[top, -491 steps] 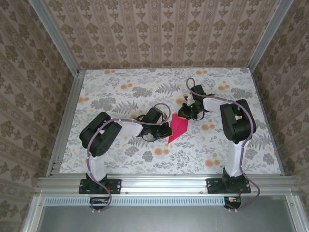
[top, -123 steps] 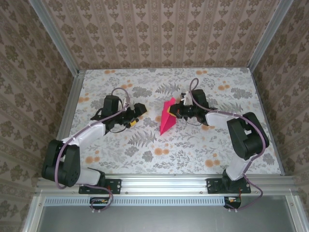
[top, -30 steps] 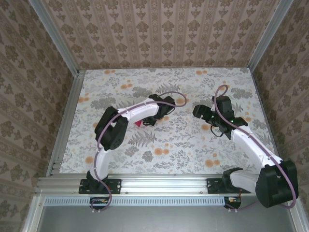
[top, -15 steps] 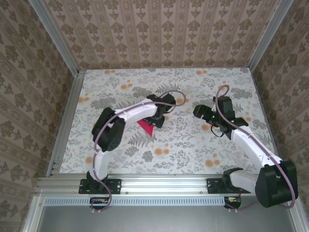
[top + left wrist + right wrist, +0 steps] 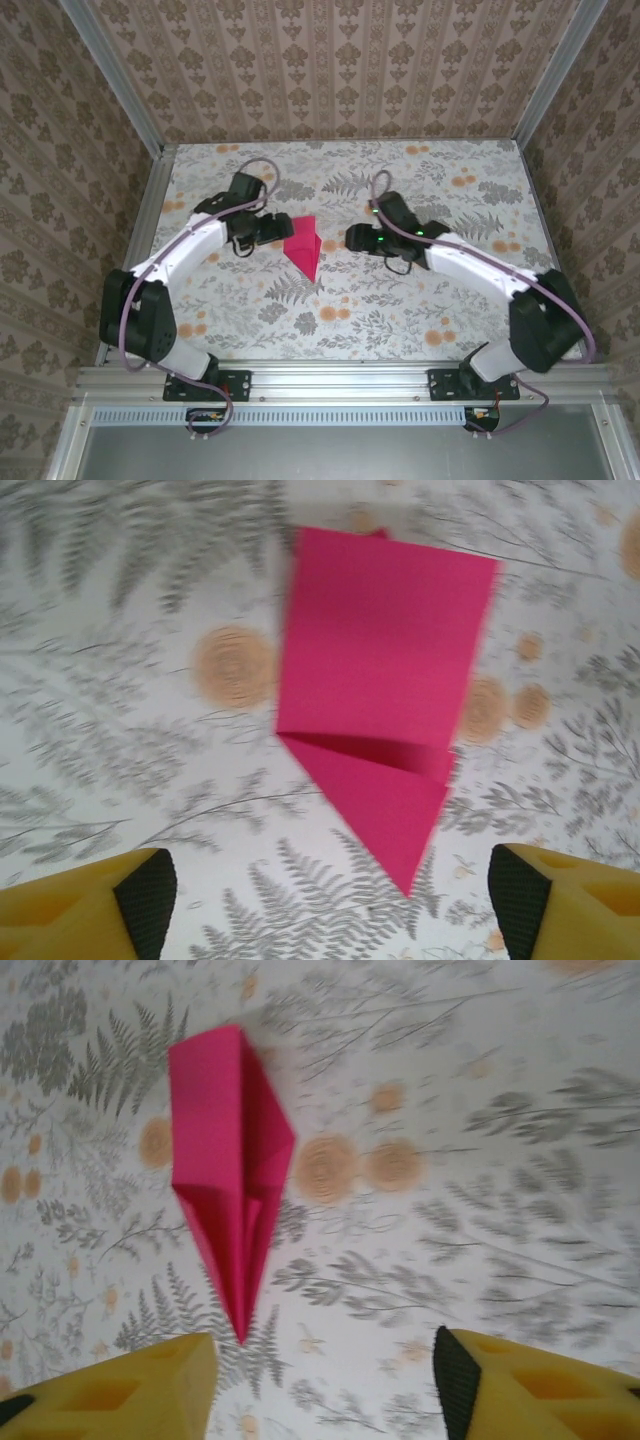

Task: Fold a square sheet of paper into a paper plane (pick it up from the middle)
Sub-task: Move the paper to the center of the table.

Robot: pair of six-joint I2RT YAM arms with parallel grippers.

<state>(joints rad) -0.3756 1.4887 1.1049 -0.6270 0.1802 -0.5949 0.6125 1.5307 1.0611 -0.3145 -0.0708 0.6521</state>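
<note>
Lying loose, the paper plane [image 5: 375, 720] shows a blurred far edge.

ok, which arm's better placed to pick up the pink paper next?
Left, probably. The left gripper sits open right beside the pink paper, which lies centred ahead of its fingers in the wrist view. The right gripper, also open, stands further off, paper off-centre toward one finger.

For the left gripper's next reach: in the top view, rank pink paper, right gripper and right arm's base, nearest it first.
1. pink paper, just right of the left gripper.
2. right gripper, beyond the paper.
3. right arm's base, near edge.
</note>
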